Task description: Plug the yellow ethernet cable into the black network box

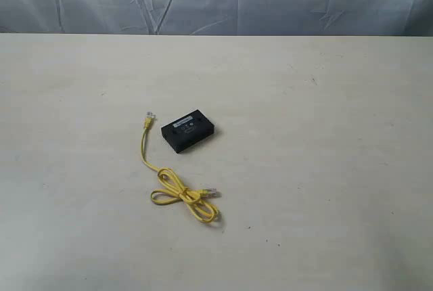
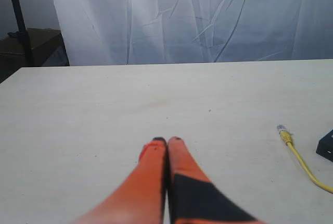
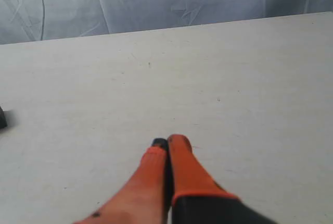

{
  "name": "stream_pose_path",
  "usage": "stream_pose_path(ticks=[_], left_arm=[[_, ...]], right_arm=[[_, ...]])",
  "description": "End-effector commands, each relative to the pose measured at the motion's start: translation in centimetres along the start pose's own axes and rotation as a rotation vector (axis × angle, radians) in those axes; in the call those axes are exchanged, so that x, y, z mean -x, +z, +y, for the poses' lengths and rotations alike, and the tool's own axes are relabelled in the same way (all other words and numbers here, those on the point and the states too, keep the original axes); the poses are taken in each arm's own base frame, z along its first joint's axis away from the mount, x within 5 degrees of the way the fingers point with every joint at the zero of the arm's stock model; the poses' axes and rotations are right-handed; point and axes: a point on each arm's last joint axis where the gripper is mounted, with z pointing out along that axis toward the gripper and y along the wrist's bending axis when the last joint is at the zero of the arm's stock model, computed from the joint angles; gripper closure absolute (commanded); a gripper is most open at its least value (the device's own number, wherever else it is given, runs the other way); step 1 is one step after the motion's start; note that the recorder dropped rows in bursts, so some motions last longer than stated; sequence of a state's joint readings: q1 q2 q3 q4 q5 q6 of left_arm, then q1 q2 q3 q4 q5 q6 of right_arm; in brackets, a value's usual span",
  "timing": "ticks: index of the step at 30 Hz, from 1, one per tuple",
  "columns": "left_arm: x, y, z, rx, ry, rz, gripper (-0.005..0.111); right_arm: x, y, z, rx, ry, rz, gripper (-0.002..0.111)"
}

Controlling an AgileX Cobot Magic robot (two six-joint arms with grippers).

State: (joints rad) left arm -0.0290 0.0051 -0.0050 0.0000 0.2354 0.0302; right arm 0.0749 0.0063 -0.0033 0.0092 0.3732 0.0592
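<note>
Orange fingers of the left gripper (image 2: 167, 139) fill its wrist view, clenched together on nothing, above bare table (image 1: 325, 169); that view alone shows a dark stand (image 2: 18, 21) beside the curtain (image 1: 270, 0). Only the exterior view shows the whole yellow ethernet cable (image 1: 177, 193); one clear plug lies just left of the black network box (image 1: 189, 130), not inserted; its loose knot and second plug lie in front of the box, nearer the camera; neither arm appears there. The right gripper (image 3: 169, 139) is likewise clenched and empty, well apart from the box, which is a dark sliver at its view's edge; the table is pale and faintly scuffed, the curtain creased and blue-grey.
</note>
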Motion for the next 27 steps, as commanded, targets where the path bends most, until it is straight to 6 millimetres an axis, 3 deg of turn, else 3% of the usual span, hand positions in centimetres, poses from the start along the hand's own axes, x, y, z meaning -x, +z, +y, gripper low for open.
stream_pose_path(ticks=[1, 6, 19, 24, 27], left_arm=[[-0.1, 0.0, 0.0, 0.001, -0.009, -0.004, 0.107], [-0.1, 0.0, 0.0, 0.001, -0.009, -0.004, 0.107], [-0.1, 0.0, 0.0, 0.001, -0.009, -0.004, 0.107], [-0.1, 0.0, 0.0, 0.001, -0.009, -0.004, 0.107], [-0.1, 0.0, 0.0, 0.001, -0.009, -0.004, 0.107]], right_arm=[[0.0, 0.0, 0.0, -0.005, -0.003, -0.016, 0.108], [0.9, -0.1, 0.0, 0.001, -0.005, -0.115, 0.108], [5.1, -1.7, 0.3, 0.029, -0.008, -0.613, 0.108], [5.5, -1.9, 0.3, 0.032, -0.008, -0.666, 0.108], [6.0, -1.8, 0.3, 0.028, 0.013, -0.553, 0.109]])
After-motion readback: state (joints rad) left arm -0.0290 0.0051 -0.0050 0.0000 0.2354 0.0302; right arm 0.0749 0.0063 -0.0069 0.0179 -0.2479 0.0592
